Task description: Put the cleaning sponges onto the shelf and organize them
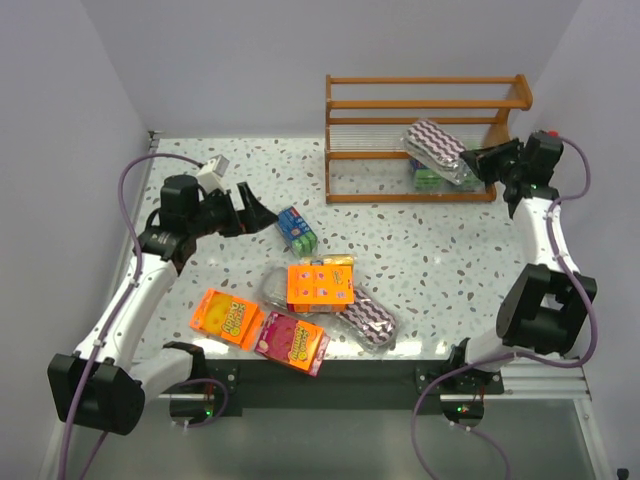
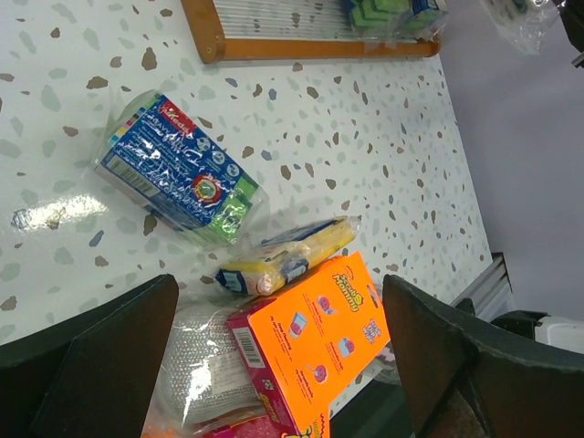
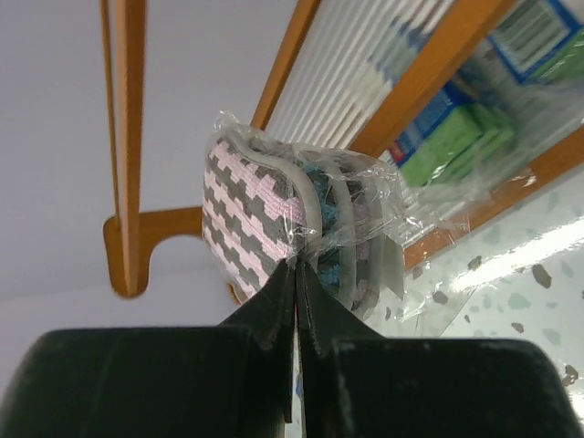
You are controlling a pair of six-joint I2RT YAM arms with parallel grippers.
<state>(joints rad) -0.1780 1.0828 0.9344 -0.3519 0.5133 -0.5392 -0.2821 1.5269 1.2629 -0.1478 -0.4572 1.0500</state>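
Observation:
My right gripper (image 1: 478, 160) is shut on the clear wrap of a zigzag-pattern oval pad pack (image 1: 437, 148), held against the right side of the orange-brown shelf (image 1: 425, 80); the pack (image 3: 274, 214) is in the middle of the right wrist view. A blue-and-green pack (image 1: 428, 178) lies on the shelf's bottom tier. My left gripper (image 1: 255, 212) is open and empty, left of a blue-and-green pack (image 1: 297, 229), which also shows in the left wrist view (image 2: 178, 173). A yellow block with blue label (image 2: 287, 255) lies beside an orange box (image 1: 319, 285). A second zigzag pack (image 1: 366, 320) lies near the front edge.
An orange flat pack (image 1: 227, 317) and a pink pack (image 1: 292, 340) lie at the front left. A silvery scourer in clear wrap (image 2: 205, 365) sits under the orange box. The table's right edge (image 2: 474, 246) and a grey wall are close to the shelf.

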